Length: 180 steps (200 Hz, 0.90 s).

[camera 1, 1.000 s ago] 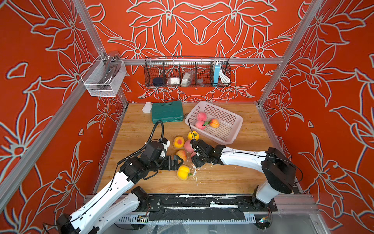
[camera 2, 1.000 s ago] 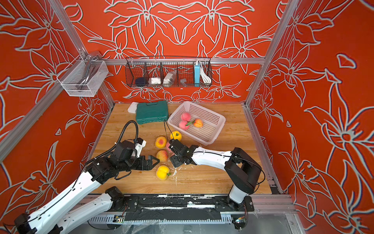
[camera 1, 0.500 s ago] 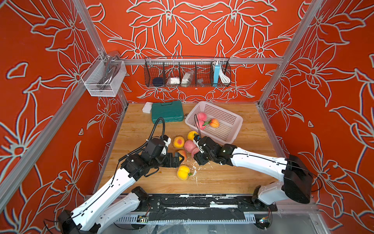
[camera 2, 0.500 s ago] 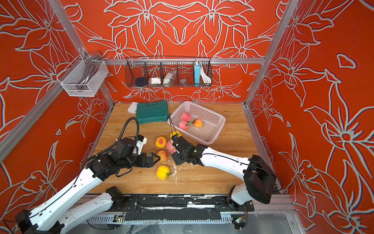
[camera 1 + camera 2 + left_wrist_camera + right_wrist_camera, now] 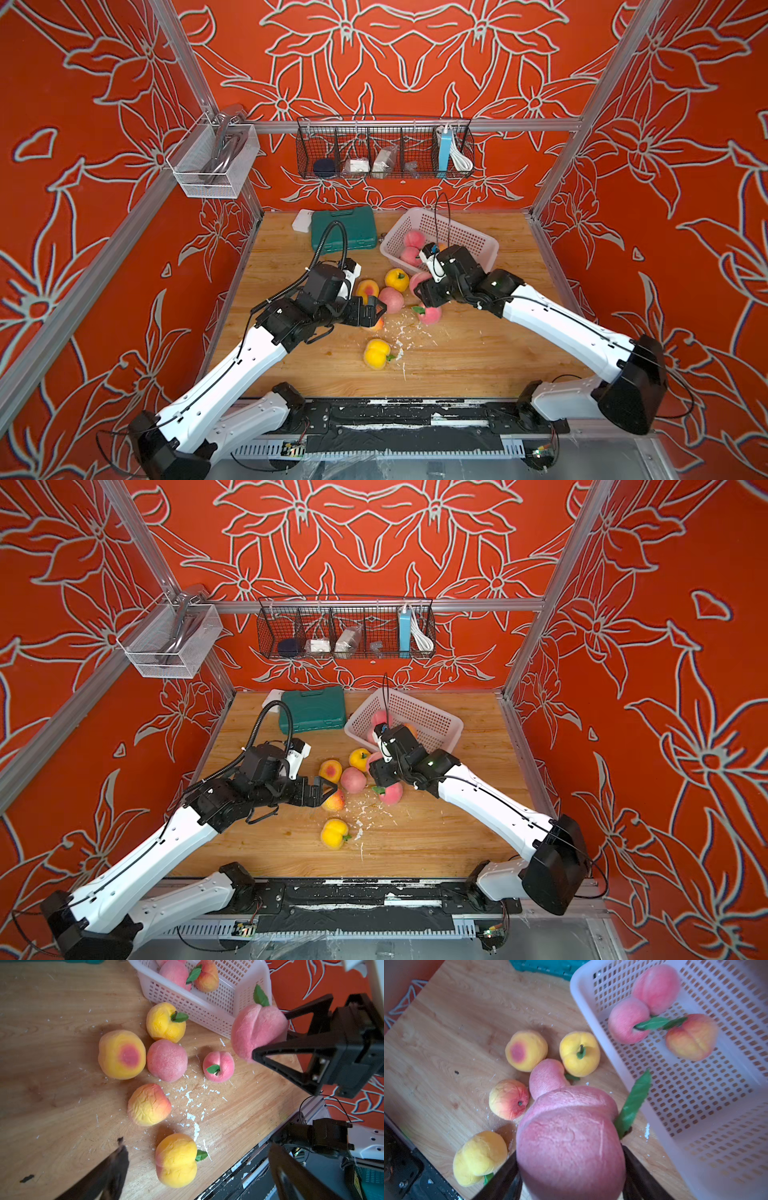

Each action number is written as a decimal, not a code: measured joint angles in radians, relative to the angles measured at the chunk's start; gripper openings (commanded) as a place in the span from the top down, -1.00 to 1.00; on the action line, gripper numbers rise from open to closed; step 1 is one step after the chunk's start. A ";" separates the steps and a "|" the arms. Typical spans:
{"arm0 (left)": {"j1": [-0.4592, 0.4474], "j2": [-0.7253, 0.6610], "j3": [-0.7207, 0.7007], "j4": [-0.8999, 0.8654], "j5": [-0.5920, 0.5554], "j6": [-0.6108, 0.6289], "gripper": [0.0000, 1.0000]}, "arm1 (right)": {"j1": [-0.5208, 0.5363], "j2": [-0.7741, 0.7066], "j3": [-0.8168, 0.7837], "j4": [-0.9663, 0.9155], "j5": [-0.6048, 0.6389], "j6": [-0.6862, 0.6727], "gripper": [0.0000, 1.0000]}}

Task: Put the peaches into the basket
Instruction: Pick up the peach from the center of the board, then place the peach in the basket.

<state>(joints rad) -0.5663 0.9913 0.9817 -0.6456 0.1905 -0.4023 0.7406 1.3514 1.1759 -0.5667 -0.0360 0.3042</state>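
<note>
1. The right wrist view shows three peaches (image 5: 626, 1022) inside the basket (image 5: 695, 1105); in both top views the right arm (image 5: 561, 328) covers most of the orange one.
2. In a top view the basket sits right of centre, beside a green case (image 5: 345, 228); six peaches lie loose on the table (image 5: 478, 357), among white crumbs (image 5: 401, 332).
3. The right gripper (image 5: 420, 286) clamps a pink peach (image 5: 415, 279) beside the basket; the left gripper (image 5: 377, 313) gapes wide, empty.

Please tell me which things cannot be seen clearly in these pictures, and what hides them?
- Orange peach in the basket: both top views, nearly hidden behind the right arm's wrist.
- Small pink peach: right wrist view, hidden behind the held pink peach.
- Left gripper: left wrist view, fingers blurred and cut off by the edge.
- Wire rack contents: top views, too small to name.
</note>
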 measured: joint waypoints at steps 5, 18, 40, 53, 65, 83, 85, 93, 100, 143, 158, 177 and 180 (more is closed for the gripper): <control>0.001 0.020 0.014 0.006 0.004 0.008 -0.97 | -0.019 0.002 0.012 -0.006 -0.006 -0.008 -0.37; 0.005 0.068 0.045 0.024 0.013 0.024 -0.97 | -0.061 0.012 0.043 -0.019 -0.019 -0.030 -0.36; 0.010 0.140 0.084 0.046 0.023 0.046 -0.97 | -0.122 0.053 0.101 -0.032 -0.048 -0.059 -0.37; 0.014 0.171 0.103 0.057 0.029 0.055 -0.97 | -0.151 0.083 0.130 -0.033 -0.061 -0.071 -0.36; 0.017 0.194 0.118 0.065 0.034 0.066 -0.97 | -0.176 0.116 0.162 -0.034 -0.079 -0.084 -0.36; 0.022 0.215 0.131 0.082 0.045 0.077 -0.97 | -0.207 0.167 0.211 -0.032 -0.102 -0.099 -0.36; 0.023 0.216 0.132 0.083 0.047 0.078 -0.97 | -0.210 0.174 0.218 -0.032 -0.105 -0.100 -0.37; 0.024 0.222 0.137 0.088 0.051 0.086 -0.97 | -0.222 0.199 0.240 -0.030 -0.113 -0.108 -0.36; 0.027 0.229 0.141 0.093 0.054 0.093 -0.97 | -0.232 0.219 0.254 -0.028 -0.121 -0.113 -0.36; 0.057 0.259 0.146 0.150 0.087 0.110 -0.97 | -0.278 0.323 0.290 -0.009 -0.151 -0.126 -0.36; 0.074 0.260 0.146 0.175 0.116 0.109 -0.97 | -0.288 0.357 0.303 -0.008 -0.156 -0.132 -0.36; 0.083 0.261 0.146 0.198 0.143 0.108 -0.97 | -0.297 0.393 0.313 -0.001 -0.156 -0.139 -0.37; 0.084 0.261 0.146 0.199 0.146 0.108 -0.97 | -0.298 0.397 0.313 -0.001 -0.156 -0.140 -0.36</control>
<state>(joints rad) -0.4828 1.2526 1.1282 -0.4469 0.3367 -0.2939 0.4427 1.7485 1.4891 -0.5678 -0.1921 0.1646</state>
